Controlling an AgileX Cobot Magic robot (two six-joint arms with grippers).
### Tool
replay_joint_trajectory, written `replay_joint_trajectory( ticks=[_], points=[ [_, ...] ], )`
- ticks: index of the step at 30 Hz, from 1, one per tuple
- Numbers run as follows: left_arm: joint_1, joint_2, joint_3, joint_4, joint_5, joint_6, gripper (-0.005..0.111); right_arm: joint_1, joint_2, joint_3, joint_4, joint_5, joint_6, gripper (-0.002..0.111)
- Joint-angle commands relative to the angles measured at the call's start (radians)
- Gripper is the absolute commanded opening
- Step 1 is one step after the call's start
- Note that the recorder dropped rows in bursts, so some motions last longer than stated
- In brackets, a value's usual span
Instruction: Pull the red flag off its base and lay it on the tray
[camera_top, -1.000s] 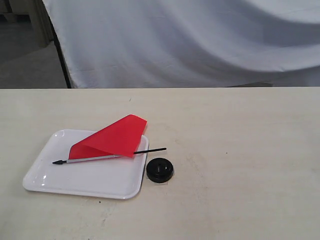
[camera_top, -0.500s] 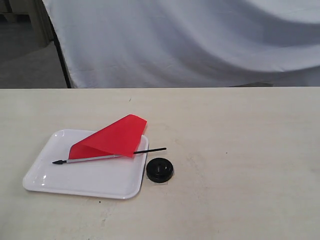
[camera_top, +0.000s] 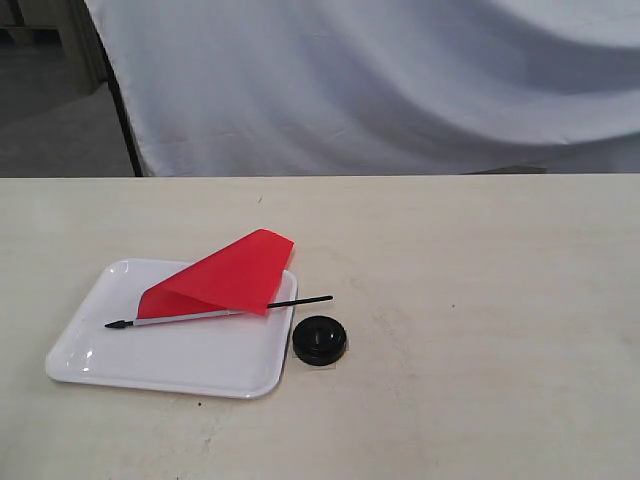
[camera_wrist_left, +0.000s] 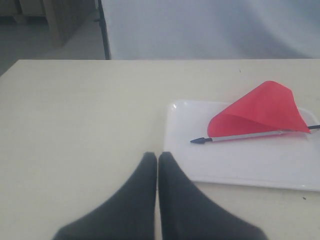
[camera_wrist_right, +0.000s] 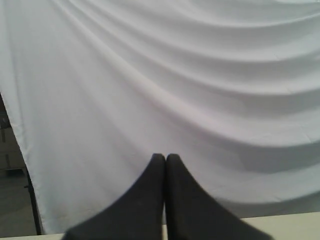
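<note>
Exterior view: flag out of its stand and lying on the tray

Nearest the left wrist camera, the left tool (camera_wrist_left: 158, 156) hangs over bare tabletop (camera_top: 480, 330) short of the tray, its two dark fingers pressed together with nothing between them. The right tool (camera_wrist_right: 165, 157) is likewise pressed together and empty, raised and aimed at the white cloth (camera_top: 400, 90) behind the tabletop. Neither arm shows in the exterior view.

Further in, the tray (camera_top: 150, 375) sits on the left part of the tabletop. The base (camera_top: 320, 340) stands just beside the tray's right rim, its centre hole empty.

The red flag (camera_top: 225, 275) lies flat across the tray with its black pointed tip toward the left. Its fabric is folded over the silver pole, and one fabric corner reaches the tray's far rim. The black lower end of the pole pokes out past the right rim, near the base but apart from it.

Judged from this, both parts of the task look complete, since the flag is out of the base and resting on the tray. Nothing appears left, unless the overhanging pole end needs tucking in.
</note>
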Motion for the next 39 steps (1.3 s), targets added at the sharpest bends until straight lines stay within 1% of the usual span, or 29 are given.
replay_joint_trajectory(
  ticks=[1, 2, 7, 14, 21, 33, 39],
  points=[
    [-0.002, -0.001, 0.002, -0.005, -0.004, -0.002, 0.001, 0.001, -0.006, 0.001, 0.015, 0.057, 0.005, 0.000],
    [-0.002, -0.001, 0.002, -0.005, -0.004, -0.002, 0.001, 0.001, -0.006, 0.011, 0.015, 0.101, -0.004, 0.000],
    [-0.002, -0.001, 0.002, -0.005, -0.004, -0.002, 0.001, 0.001, -0.006, 0.159, 0.000, 0.096, -0.008, 0.000],
    [-0.002, -0.001, 0.002, -0.005, -0.004, -0.002, 0.001, 0.001, -0.006, 0.335, 0.004, -0.002, 0.000, 0.000],
    [-0.002, -0.001, 0.002, -0.005, -0.004, -0.002, 0.001, 0.001, -0.006, 0.347, 0.004, 0.032, 0.006, 0.000],
    [-0.002, -0.001, 0.002, -0.005, -0.004, -0.002, 0.001, 0.001, -0.006, 0.347, -0.003, 0.029, -0.018, 0.000],
    [-0.002, -0.001, 0.002, -0.005, -0.004, -0.002, 0.001, 0.001, -0.006, 0.347, 0.001, 0.071, -0.007, 0.000]
  ],
)
